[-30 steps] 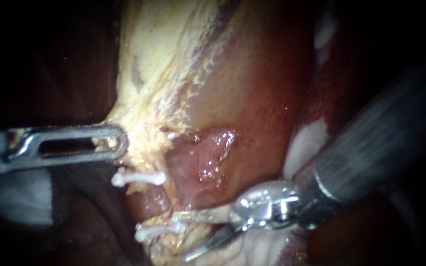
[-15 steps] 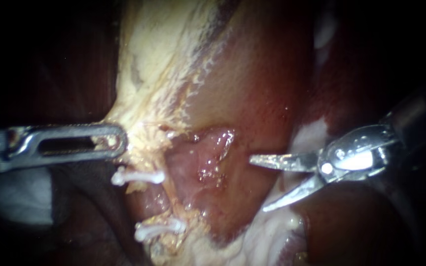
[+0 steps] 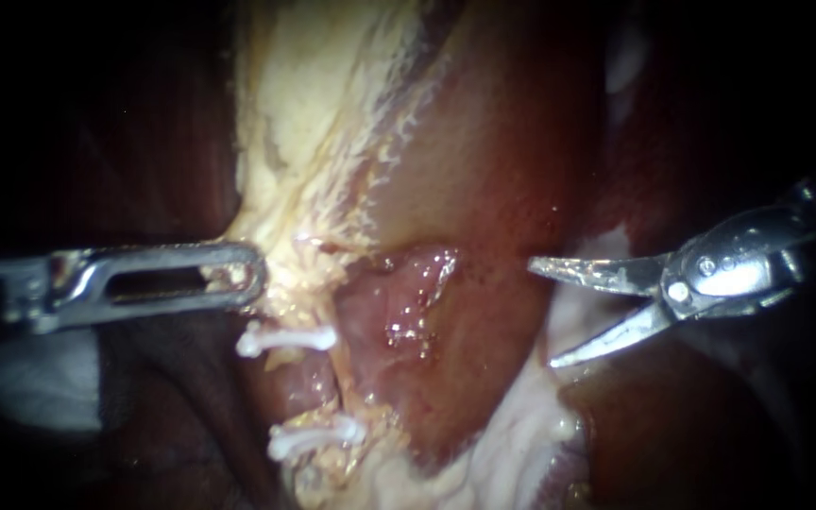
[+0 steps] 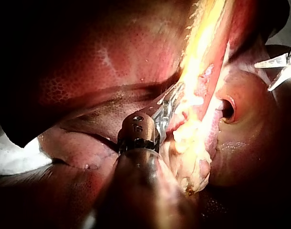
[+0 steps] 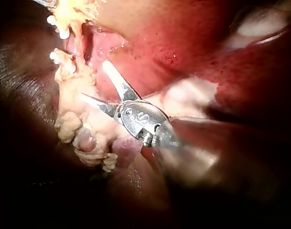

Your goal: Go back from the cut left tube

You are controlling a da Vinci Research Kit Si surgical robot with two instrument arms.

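Observation:
Two white clips sit on the tube below the pale yellow tissue: an upper clip (image 3: 287,338) and a lower clip (image 3: 315,435), with a short reddish stretch of tube (image 3: 297,385) between them. My left instrument (image 3: 247,274) comes in from the left, its slotted jaws shut on the yellow tissue (image 3: 299,189) just above the upper clip; the left wrist view shows the same hold (image 4: 171,102). My right instrument (image 3: 541,314) is a pair of blades, open and empty, well to the right of the clips over dark red liver (image 3: 484,189). The right wrist view shows the blades (image 5: 93,78) apart too.
A raw pink patch (image 3: 394,302) lies between the clips and the blades. White fatty tissue (image 3: 521,425) runs along the lower right. A round opening (image 4: 226,109) shows in the tissue beside the yellow strip in the left wrist view.
My right instrument has drawn back from beside the lower clip, up and to the right, with its blades still open. The left instrument keeps its hold; it has shifted slightly right with the tissue and clips it holds.

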